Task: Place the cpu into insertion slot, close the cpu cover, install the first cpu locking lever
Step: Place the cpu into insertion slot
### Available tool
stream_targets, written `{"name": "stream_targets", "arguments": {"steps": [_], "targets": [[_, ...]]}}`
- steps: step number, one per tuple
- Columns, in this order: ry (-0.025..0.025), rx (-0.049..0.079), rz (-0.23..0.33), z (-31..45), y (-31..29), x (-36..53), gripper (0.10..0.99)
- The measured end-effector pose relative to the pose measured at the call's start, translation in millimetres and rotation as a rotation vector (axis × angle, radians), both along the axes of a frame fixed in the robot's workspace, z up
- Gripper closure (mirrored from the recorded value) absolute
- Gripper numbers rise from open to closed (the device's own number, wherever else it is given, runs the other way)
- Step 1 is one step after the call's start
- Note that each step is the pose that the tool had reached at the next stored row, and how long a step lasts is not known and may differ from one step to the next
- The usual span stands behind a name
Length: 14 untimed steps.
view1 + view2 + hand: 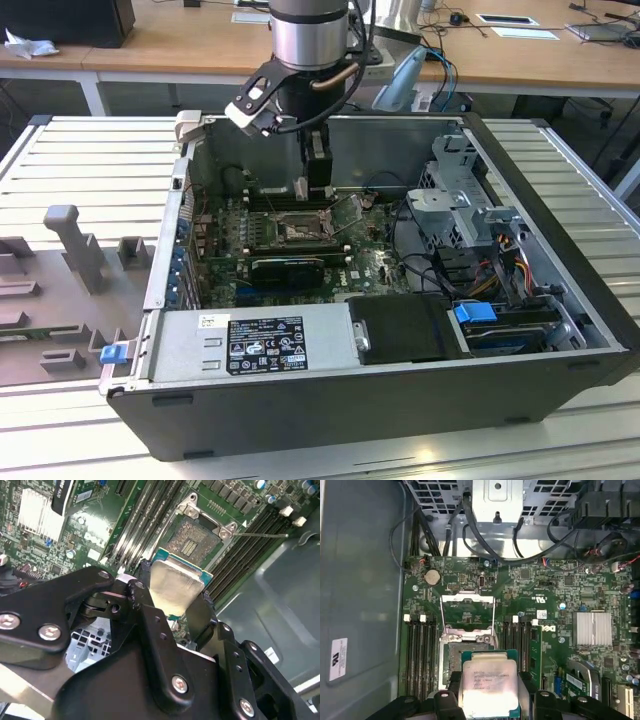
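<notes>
The cpu (174, 590) is held by two opposite edges between the black fingers (141, 592) of the hand (313, 190), with its silver top facing the camera in both wrist views. It hangs just above the insertion slot (194, 536) and is not yet seated in it. The cpu cover (468, 598) stands swung open beside the slot, on the green motherboard (545, 595) inside the open computer case (400, 400), which lies on the ribbed desk (90, 160).
</notes>
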State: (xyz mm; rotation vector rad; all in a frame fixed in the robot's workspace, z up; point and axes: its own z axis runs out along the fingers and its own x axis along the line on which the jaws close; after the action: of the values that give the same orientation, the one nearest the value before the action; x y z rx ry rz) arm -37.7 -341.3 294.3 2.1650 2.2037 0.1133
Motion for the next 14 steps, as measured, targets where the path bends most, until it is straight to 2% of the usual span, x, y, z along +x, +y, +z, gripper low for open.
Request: {"name": "stream_targets", "arguments": {"steps": [3,10,12,14], "targets": [[0.0003,0.0,0.0,-5.7,0.0,0.0,0.561],[0.0004,0.0,-0.012,-13.4,2.2,0.0,0.561],[0.0002,0.0,-0.022,-22.7,4.4,-0.1,0.561],[0.0004,0.0,-0.022,-26.8,5.1,-0.1,0.561]]}}
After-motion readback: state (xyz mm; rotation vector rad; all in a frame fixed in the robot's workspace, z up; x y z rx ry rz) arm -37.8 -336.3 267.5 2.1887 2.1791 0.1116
